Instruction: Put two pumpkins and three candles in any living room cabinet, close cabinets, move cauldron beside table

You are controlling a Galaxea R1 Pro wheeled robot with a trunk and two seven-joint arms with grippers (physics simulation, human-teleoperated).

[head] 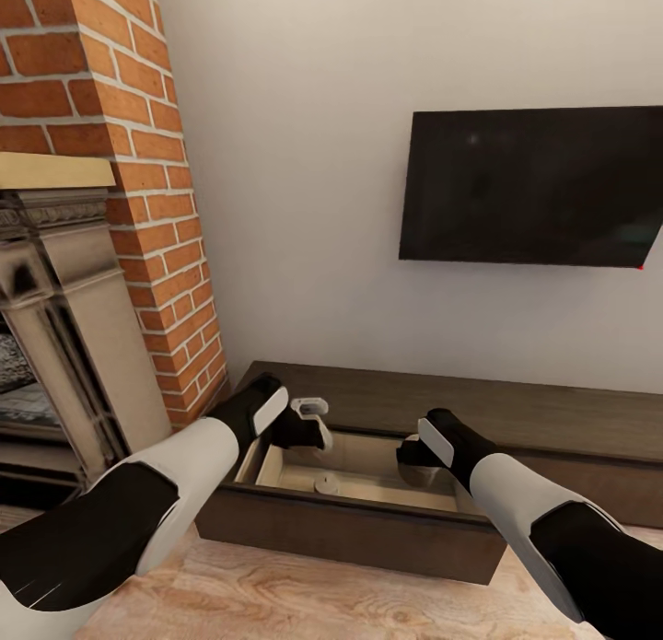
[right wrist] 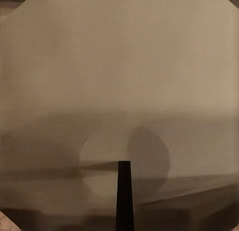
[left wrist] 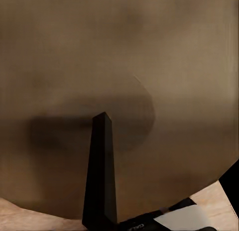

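The long dark cabinet (head: 516, 414) stands against the wall with one drawer (head: 350, 520) pulled open. A pale candle (head: 327, 484) with a small wick stands on the drawer's light floor. My left gripper (head: 308, 425) hovers over the drawer's left part, shut on a second candle (head: 311, 405). In the left wrist view this candle (left wrist: 119, 66) sits close against a dark finger (left wrist: 102, 171). My right gripper (head: 414, 458) hangs over the drawer's right part, shut on a third candle (head: 425, 475). That candle (right wrist: 119, 66) sits tan behind one finger (right wrist: 124, 196) in the right wrist view. Pumpkins, cauldron and table are out of view.
A brick chimney (head: 138, 161) and a stone fireplace surround (head: 64, 327) stand close on the left of the cabinet. A black TV (head: 534, 184) hangs on the wall above the cabinet. Light wooden floor (head: 304, 594) lies in front of the drawer.
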